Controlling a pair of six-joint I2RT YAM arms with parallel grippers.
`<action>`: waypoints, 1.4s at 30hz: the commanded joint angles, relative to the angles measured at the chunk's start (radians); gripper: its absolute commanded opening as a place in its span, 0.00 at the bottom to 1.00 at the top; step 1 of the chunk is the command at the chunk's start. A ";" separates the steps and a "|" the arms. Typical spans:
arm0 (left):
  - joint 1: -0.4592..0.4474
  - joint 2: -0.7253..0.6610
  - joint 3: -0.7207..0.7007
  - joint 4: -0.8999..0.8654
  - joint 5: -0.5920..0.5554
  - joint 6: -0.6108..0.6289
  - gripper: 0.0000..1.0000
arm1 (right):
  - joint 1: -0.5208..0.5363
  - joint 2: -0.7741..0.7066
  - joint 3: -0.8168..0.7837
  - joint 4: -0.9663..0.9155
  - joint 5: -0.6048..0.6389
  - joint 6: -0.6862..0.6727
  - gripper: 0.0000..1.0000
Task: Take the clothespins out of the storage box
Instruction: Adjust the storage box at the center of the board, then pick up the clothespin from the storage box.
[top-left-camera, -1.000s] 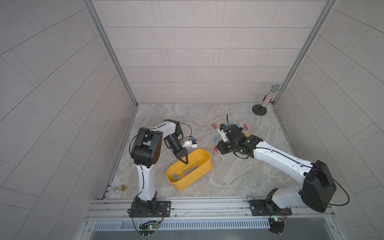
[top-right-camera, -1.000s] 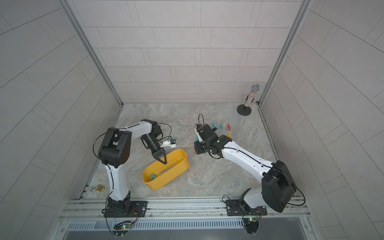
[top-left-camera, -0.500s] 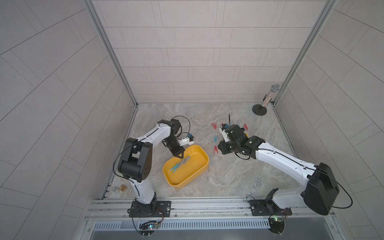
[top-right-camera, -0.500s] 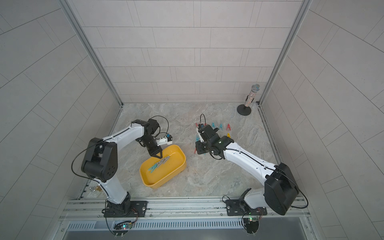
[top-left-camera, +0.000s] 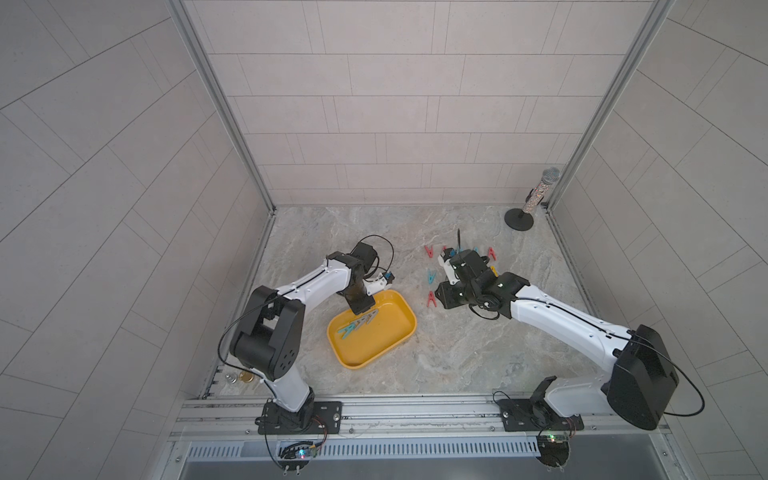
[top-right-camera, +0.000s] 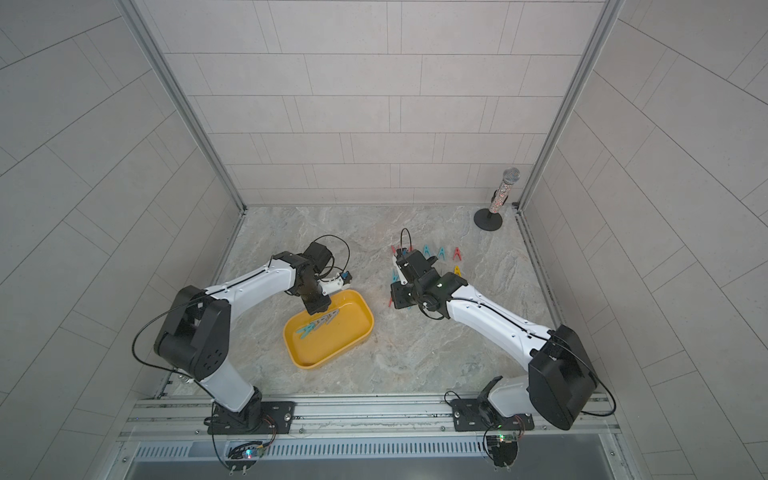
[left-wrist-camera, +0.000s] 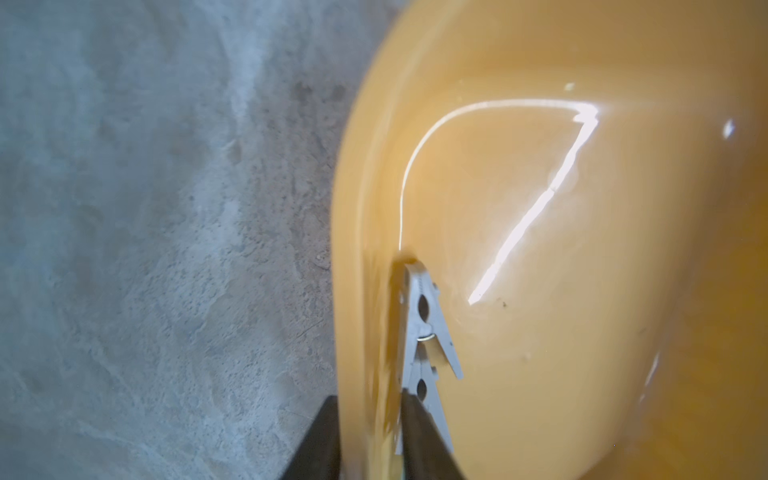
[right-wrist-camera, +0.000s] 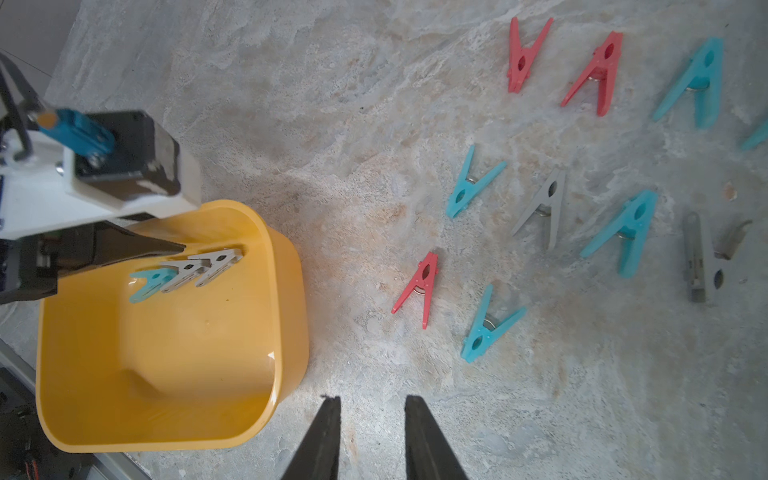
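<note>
left tool clamps storage box far wall; three clothespins packed right beside its inner finger. Rest of box floor is free. Bare tabletop lane between box and loose pegs; right tool hangs over it, fingers apart, nothing between.

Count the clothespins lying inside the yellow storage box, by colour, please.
grey clothespins: 2
teal clothespins: 1
total visible in the storage box: 3

Twin high overhead views; close wrist views (storage box in all)
</note>
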 joint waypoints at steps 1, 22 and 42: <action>0.001 -0.052 0.027 -0.035 0.010 -0.016 0.49 | 0.025 -0.029 -0.005 0.033 -0.008 -0.005 0.37; 0.627 -0.257 0.055 -0.064 0.271 -0.383 0.74 | 0.350 0.389 0.349 0.004 -0.061 -0.337 0.41; 0.734 -0.175 -0.010 -0.046 0.303 -0.405 0.74 | 0.332 0.671 0.524 -0.085 -0.116 -0.898 0.52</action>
